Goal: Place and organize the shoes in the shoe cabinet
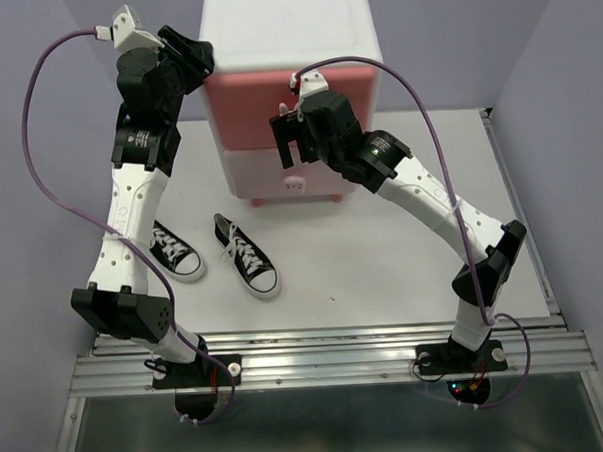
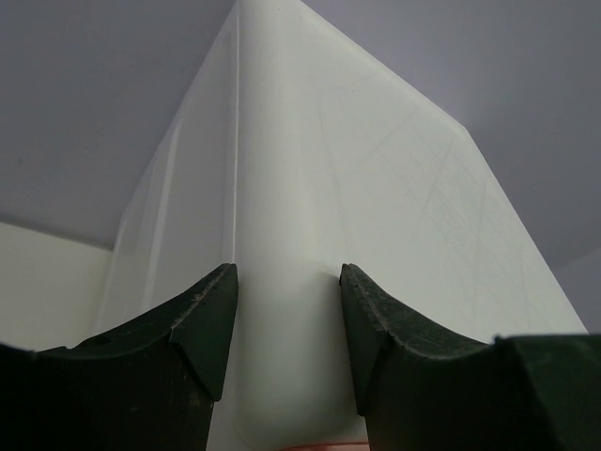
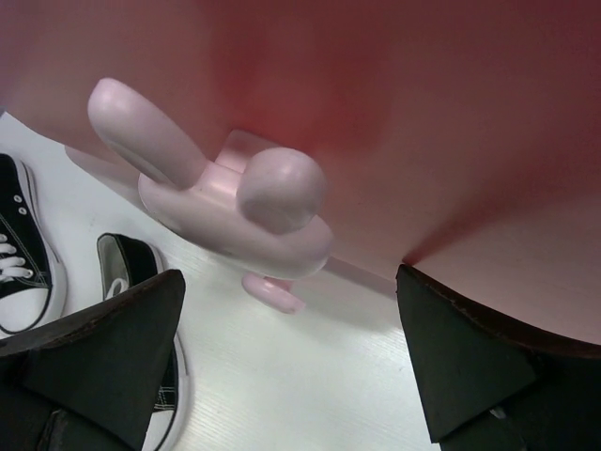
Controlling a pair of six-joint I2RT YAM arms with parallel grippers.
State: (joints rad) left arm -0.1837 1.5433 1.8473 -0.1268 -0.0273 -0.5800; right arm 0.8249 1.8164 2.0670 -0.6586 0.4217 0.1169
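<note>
The shoe cabinet [image 1: 288, 26] stands at the back, white on top, with a darker pink drawer [image 1: 246, 103] above a paler one [image 1: 254, 173]. Two black sneakers [image 1: 174, 250] [image 1: 247, 254] lie on the table in front of it; both also show in the right wrist view [image 3: 23, 249] [image 3: 141, 282]. The orange pair is out of view. My left gripper [image 1: 196, 52] is at the cabinet's top left corner, with the white corner [image 2: 286, 188] between its parted fingers [image 2: 207, 319]. My right gripper [image 1: 286, 142] is open in front of the drawers, near the bunny knob [image 3: 235, 207], not touching it.
The lower knob [image 1: 295, 183] and a pink foot [image 3: 272, 291] show under the right gripper. The white table [image 1: 383, 262] has a raised rail along its right edge [image 1: 521, 206]. Purple walls close in the back and sides.
</note>
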